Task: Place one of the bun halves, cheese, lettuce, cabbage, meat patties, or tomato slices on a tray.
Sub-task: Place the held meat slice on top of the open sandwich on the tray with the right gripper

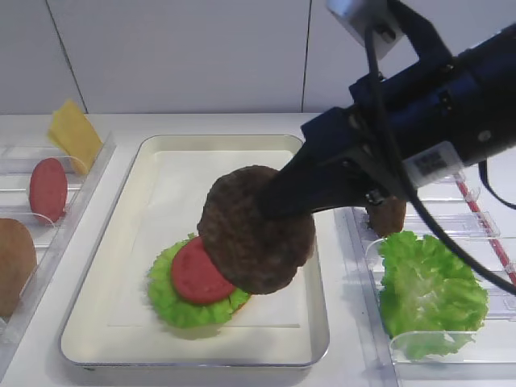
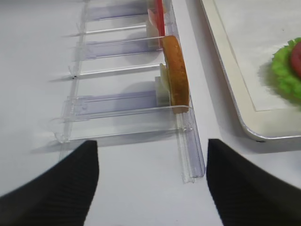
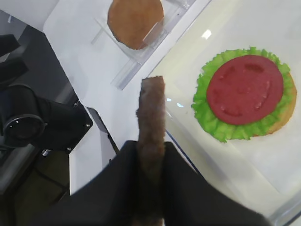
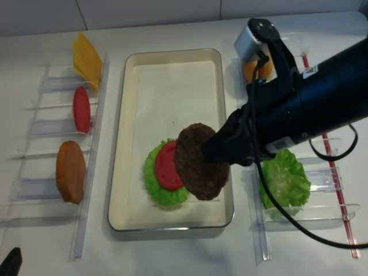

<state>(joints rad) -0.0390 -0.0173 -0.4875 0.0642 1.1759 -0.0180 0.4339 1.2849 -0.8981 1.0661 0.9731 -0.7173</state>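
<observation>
Right gripper has its fingers clamped on the edge of a meat patty, a dark brown, grainy disc held tilted above the tray, partly over the tomato slice on lettuce. Left gripper fingers are spread wide over the worktop, holding nothing.

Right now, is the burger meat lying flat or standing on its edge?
On its edge, tipped. The right gripper pinches the meat patty edge-up above the tray, not yet on the tomato slice.
</observation>
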